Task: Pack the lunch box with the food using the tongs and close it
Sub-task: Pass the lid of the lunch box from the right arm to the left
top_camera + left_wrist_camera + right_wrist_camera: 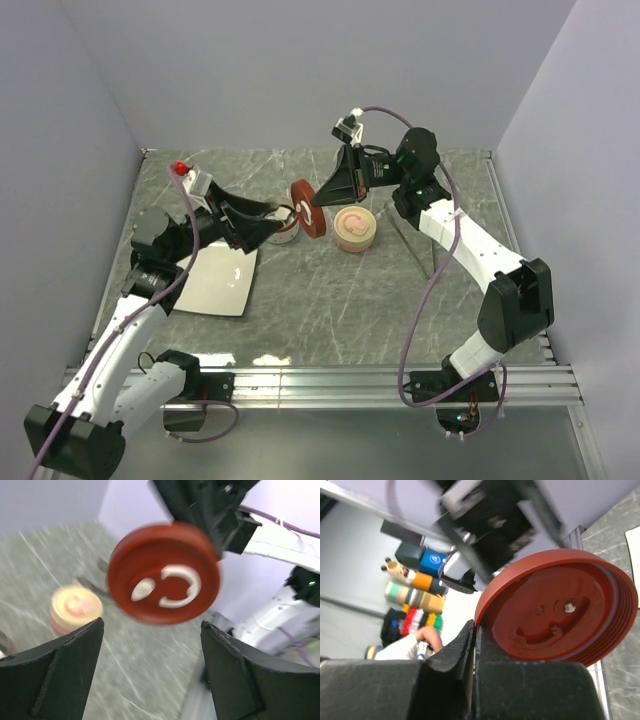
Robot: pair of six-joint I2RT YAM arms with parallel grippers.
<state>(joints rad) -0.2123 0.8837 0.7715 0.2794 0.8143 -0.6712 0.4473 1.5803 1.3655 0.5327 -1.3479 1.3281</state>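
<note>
Top external view: the right gripper is clamped on the rim of the red lid, held in the air at 9 o'clock of the pink-topped lunch box. The left gripper is beside it with fingers apart. No food shows on the white plate, and the tongs lie at 3 o'clock, so packing looks done and closing remains.

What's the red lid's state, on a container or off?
Off. The right gripper pinches the red lid by its rim, on edge in the air, apart from the pink container.
</note>
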